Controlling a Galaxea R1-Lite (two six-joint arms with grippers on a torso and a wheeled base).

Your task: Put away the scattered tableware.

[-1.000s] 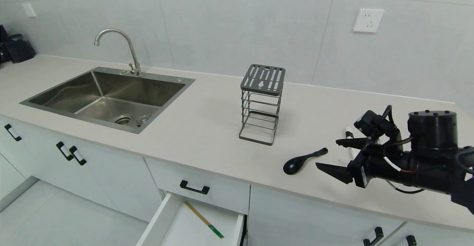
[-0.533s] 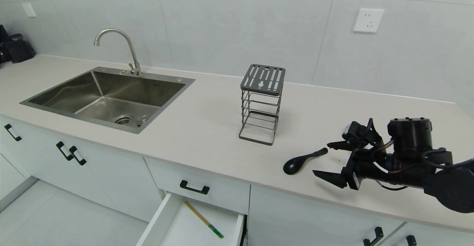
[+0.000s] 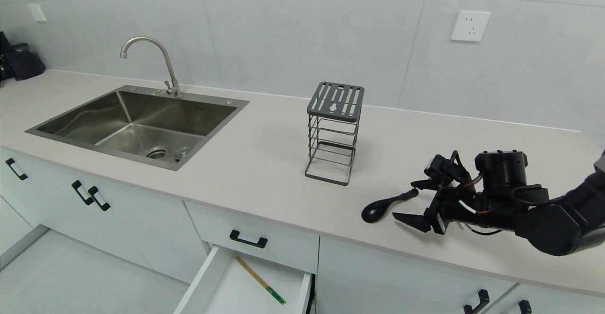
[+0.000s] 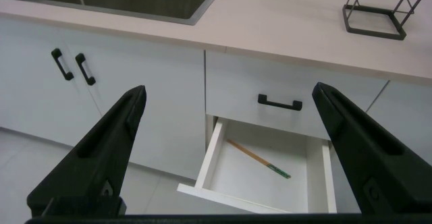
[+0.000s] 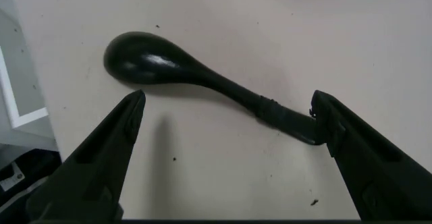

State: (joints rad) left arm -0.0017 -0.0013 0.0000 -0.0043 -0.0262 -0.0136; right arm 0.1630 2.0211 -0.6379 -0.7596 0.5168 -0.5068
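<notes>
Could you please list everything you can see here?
Counter: one, beige, along the wall.
Sink: one, steel, counter's left.
Tap: one, steel, behind sink.
Rack: one, dark grey, mid-counter.
Spoon: one, black, on counter right of rack.
Drawer: one, white, open below counter.
Chopstick: one, wooden, green-tipped, in drawer.
Socket: one, white, on wall.
Right gripper: one, black, open, fingers either side of spoon.
Left gripper: one, black, open, facing drawer.
</notes>
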